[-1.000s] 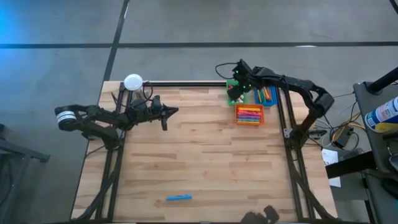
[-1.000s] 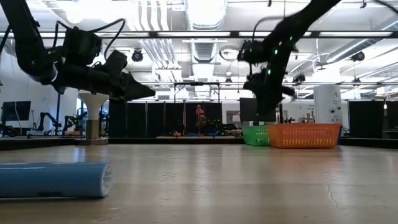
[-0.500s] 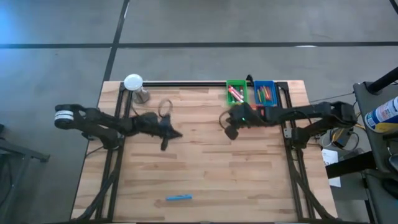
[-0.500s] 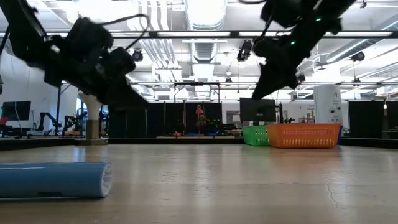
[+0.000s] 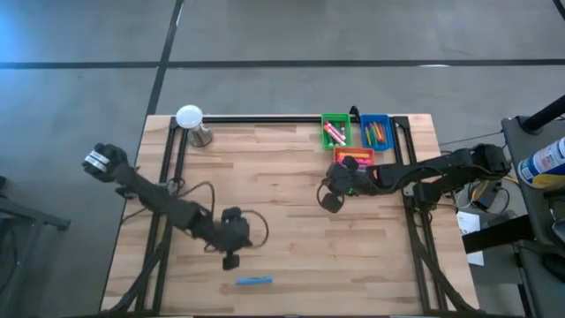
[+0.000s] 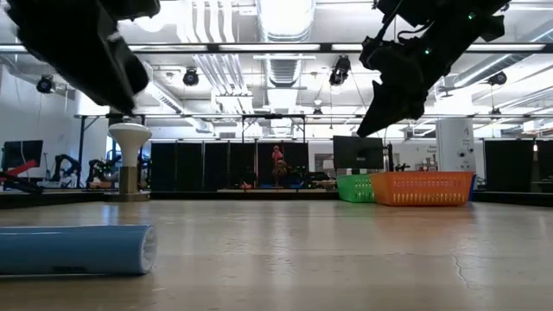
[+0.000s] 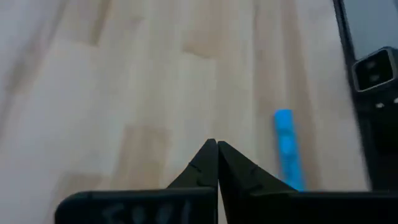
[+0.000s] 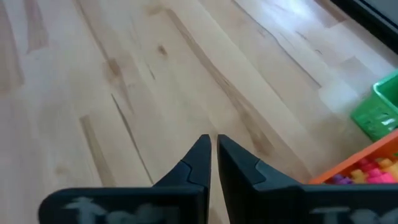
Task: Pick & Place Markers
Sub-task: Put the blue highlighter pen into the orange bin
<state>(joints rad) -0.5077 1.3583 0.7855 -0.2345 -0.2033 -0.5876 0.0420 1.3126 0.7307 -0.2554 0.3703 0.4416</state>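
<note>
1. Markers are the subject, yet the pale wooden plank table (image 5: pixel 291 221) is the biggest thing in view.
2. Left gripper (image 5: pixel 230 259) hangs above the near table half, fingers clenched on nothing.
3. Right gripper (image 5: pixel 330 200) hovers mid-table near the bins, fingers closed and empty.
4. Three small rectangular plastic bins, green (image 5: pixel 335 131), blue (image 5: pixel 377 132) and orange (image 5: pixel 352 160), hold coloured markers (image 5: pixel 334 134) at the far right.
5. One short blue capped marker (image 5: pixel 253 281) lies alone near the front edge, just beside the left gripper.
</note>
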